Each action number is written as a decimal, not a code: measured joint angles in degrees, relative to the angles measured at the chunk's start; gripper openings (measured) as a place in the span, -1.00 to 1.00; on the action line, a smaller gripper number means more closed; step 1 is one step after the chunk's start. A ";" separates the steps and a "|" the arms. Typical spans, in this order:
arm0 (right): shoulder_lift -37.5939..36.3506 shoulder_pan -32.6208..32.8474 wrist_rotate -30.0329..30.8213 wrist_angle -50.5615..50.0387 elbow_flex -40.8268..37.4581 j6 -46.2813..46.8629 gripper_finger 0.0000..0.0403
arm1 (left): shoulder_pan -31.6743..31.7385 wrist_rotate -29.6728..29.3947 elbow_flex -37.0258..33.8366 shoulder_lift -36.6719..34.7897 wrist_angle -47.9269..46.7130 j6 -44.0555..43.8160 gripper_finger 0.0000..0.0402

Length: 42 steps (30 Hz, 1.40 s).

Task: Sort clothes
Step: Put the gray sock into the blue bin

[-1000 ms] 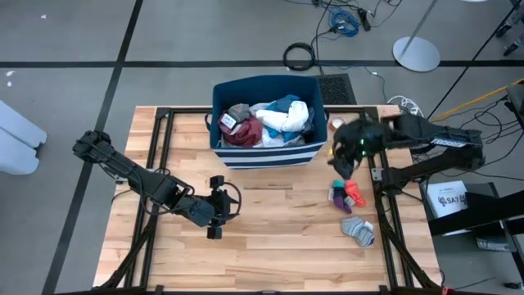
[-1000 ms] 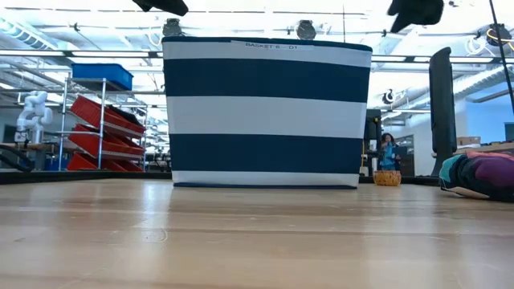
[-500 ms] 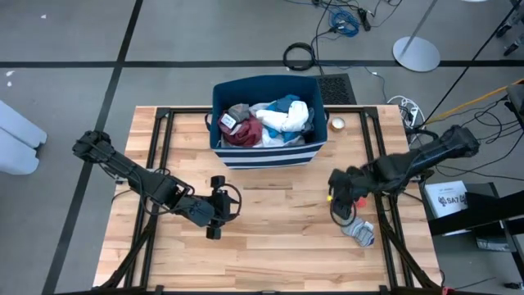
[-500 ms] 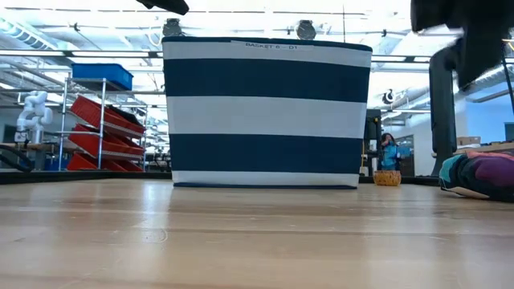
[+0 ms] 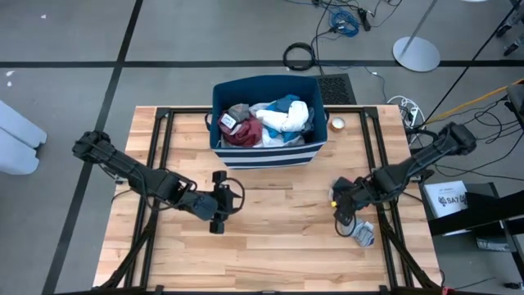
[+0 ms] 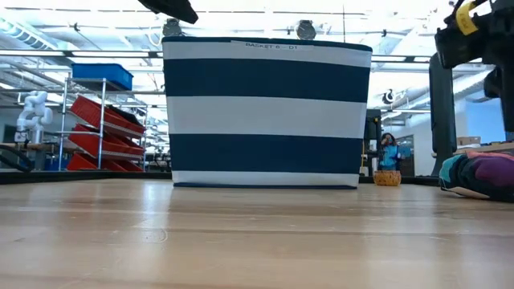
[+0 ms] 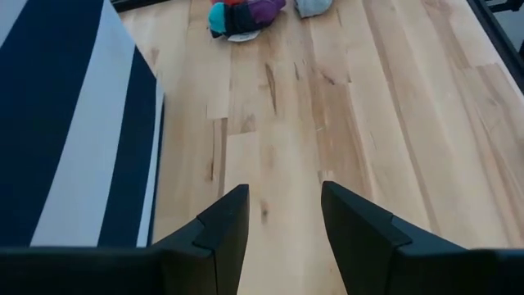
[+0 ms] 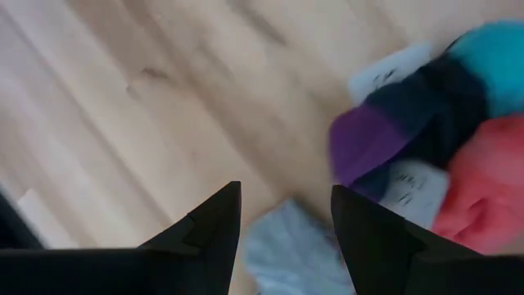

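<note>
Where the clothes (image 5: 266, 121) are heaped, white, maroon and bright blue inside the navy striped bin (image 5: 266, 156) at the table's (image 5: 278, 246) far edge, I can see nothing of them being handled. A second small lot lies out on the wood near the right edge: a multicoloured bundle (image 7: 243, 16) of purple, teal and red, and just beside it a grey sock (image 5: 363, 233) closer to the near right corner. My right gripper (image 5: 342, 215) hangs directly over that lot, fingers spread apart with nothing between them (its wrist camera shows the grey sock (image 8: 291, 250) below the gap and the bundle (image 8: 426, 156) off to one side). The fingertips do not touch the fabric. My left gripper (image 5: 219, 201) is held well up over bare wood in front of the bin, toward the middle of the table, fingers parted and empty, pointing across at the bundle. From the low camera the bin (image 6: 267, 112) stands upright, with the bundle (image 6: 479, 175) lying at the right.
</note>
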 joint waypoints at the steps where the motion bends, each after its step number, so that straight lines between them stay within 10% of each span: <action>1: 0.00 0.77 -0.49 0.36 0.00 0.96 -0.12 | 0.13 0.00 0.00 0.00 -0.02 0.00 -0.18; 18: 5.97 13.81 -5.89 2.08 0.00 11.28 -0.12 | 0.26 0.22 0.00 0.00 -0.02 -0.02 -0.18; 42: 27.16 8.81 -16.35 6.91 0.26 -7.08 -0.40 | 0.26 0.24 0.00 0.02 -0.02 -0.04 -0.18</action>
